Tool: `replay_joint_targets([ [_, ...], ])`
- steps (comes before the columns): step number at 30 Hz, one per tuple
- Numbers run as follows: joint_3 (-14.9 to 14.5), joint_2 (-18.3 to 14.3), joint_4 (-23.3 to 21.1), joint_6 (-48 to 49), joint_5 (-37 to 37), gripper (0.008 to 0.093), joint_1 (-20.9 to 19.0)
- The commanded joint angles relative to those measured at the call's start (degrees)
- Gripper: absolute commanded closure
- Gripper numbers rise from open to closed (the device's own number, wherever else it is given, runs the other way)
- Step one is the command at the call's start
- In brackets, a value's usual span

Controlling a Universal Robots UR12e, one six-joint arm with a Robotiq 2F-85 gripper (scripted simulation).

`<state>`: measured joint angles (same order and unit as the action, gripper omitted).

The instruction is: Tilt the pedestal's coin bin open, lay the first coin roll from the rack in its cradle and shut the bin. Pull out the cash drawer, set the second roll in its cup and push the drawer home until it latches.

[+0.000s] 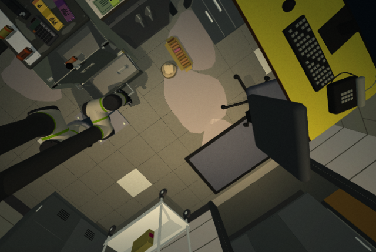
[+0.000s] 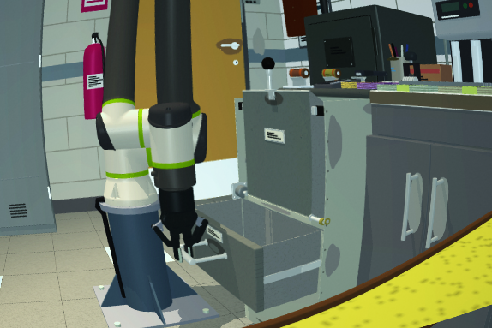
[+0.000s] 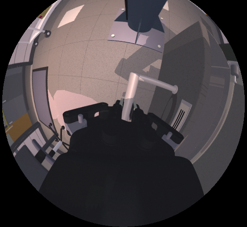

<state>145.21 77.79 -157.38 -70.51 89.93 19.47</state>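
My gripper (image 2: 182, 247) (image 3: 128, 112) hangs low beside the grey pedestal (image 2: 300, 182). Its fingers are clamped on the pale bar handle (image 2: 205, 256) (image 3: 130, 90) of the cash drawer (image 2: 257, 251) (image 1: 117, 71). The drawer is slid out from the pedestal's foot, its top open. Its inside looks empty from the second side camera. Two orange coin rolls (image 2: 298, 73) (image 2: 331, 73) sit on the rack on the counter behind the pedestal. A third orange roll (image 1: 71, 61) lies on the pedestal's top. A lever with a black ball knob (image 2: 268, 64) stands on the pedestal.
My own dark blue base post (image 2: 137, 259) and its floor plate stand just left of the gripper. A cabinet with two door handles (image 2: 420, 208) adjoins the pedestal on the right. An office chair (image 1: 273, 121) and a yellow desk (image 1: 303, 40) stand across the tiled floor.
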Motion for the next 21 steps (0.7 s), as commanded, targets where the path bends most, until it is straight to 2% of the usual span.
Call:
replay_joint_targets([
  [1, -0.05, 0.02, -0.04, 0.1, 0.07, 0.0934, 0.12],
  [21, -0.06, 0.02, -0.03, 2.34, 0.07, 0.0934, 2.36],
])
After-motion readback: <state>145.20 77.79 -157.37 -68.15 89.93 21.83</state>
